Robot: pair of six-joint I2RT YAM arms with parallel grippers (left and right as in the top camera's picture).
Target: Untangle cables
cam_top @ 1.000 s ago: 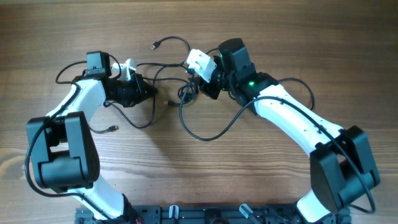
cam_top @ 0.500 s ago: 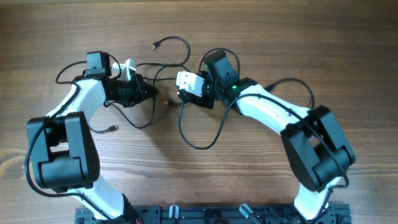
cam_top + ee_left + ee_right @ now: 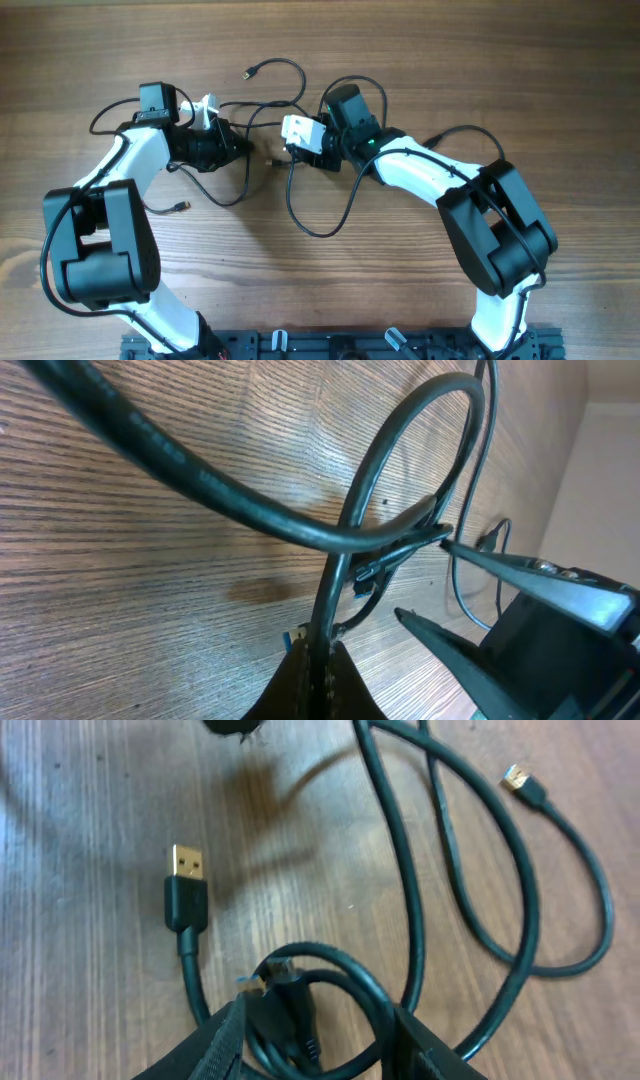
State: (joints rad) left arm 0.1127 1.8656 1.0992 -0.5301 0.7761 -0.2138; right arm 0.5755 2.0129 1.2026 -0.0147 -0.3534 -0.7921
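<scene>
Several thin black cables (image 3: 322, 212) lie tangled between my two arms, with loose plugs at the back (image 3: 248, 73) and front left (image 3: 180, 206). My left gripper (image 3: 243, 148) is shut on one cable (image 3: 325, 622), which arches up and away from the jaws. My right gripper (image 3: 295, 153) faces it from the right. Its jaws (image 3: 318, 1042) stand open around a small coil with a plug (image 3: 283, 1003); the fingers (image 3: 212, 1042) sit close beside the coil. A gold-tipped USB plug (image 3: 187, 880) lies just ahead, and another plug (image 3: 522, 780) lies farther right.
Bare wooden table (image 3: 320, 290) lies on all sides. The right gripper's fingers (image 3: 455, 655) show in the left wrist view, close to the held cable. Each arm's own thick wire loops beside it (image 3: 470, 135).
My right gripper slid left toward the left gripper and its jaws widened. The big cable loop in front shifted left with it. The left arm stayed still.
</scene>
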